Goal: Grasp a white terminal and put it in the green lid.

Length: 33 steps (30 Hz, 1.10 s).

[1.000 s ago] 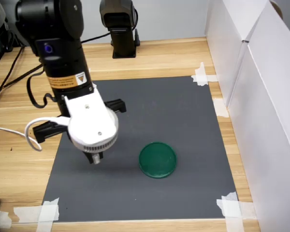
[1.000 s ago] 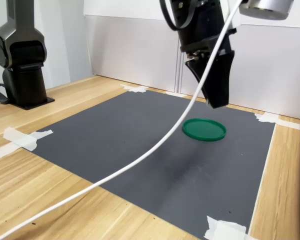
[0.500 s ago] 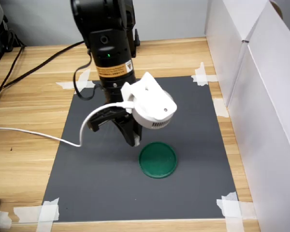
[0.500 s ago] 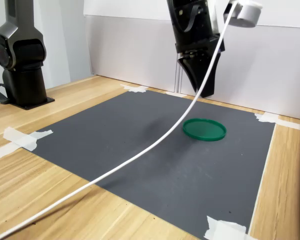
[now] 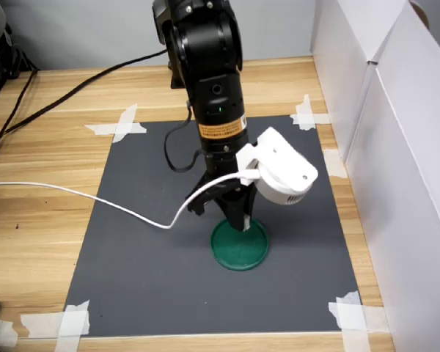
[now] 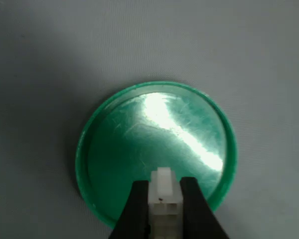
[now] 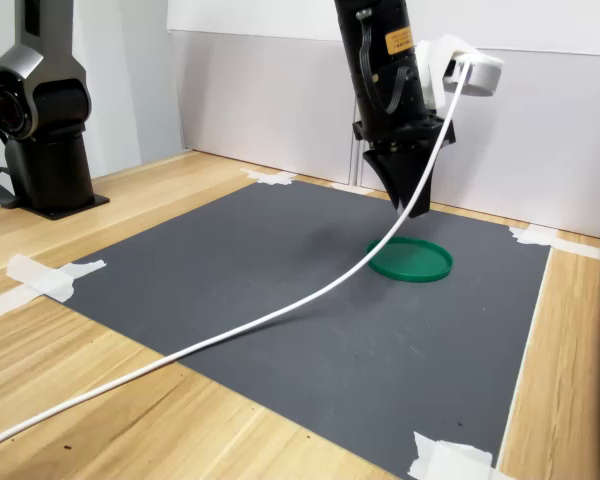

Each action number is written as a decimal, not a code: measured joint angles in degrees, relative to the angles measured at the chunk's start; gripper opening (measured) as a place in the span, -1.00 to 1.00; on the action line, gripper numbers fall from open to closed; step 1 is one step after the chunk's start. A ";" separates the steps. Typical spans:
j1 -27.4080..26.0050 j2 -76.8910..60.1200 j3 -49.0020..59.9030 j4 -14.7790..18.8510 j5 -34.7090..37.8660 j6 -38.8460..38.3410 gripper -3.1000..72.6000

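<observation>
Two black fingers (image 6: 134, 209) of the gripper (image 6: 164, 211) pinch the white terminal (image 6: 163, 191) above the green lid (image 6: 139, 144), toward its 6 o'clock rim; the block's lower end is cut off. Label text on the arm (image 5: 221, 132) is unreadable. Dark grey mat (image 5: 147, 264), taped corners, wooden table (image 5: 44, 220)

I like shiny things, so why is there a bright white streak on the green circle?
In the wrist view that streak is glare: light bouncing off the glossy green lid beyond the white terminal pinched in the gripper. In the first exterior view the lid looks flat and dark green, with no streak.
</observation>
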 joint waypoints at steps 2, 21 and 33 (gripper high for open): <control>0.00 1.21 0.00 -0.57 -0.17 0.39 -0.66; 0.00 3.36 0.00 -1.07 -2.67 1.49 0.16; 0.00 -1.44 0.00 0.37 -4.74 3.79 0.55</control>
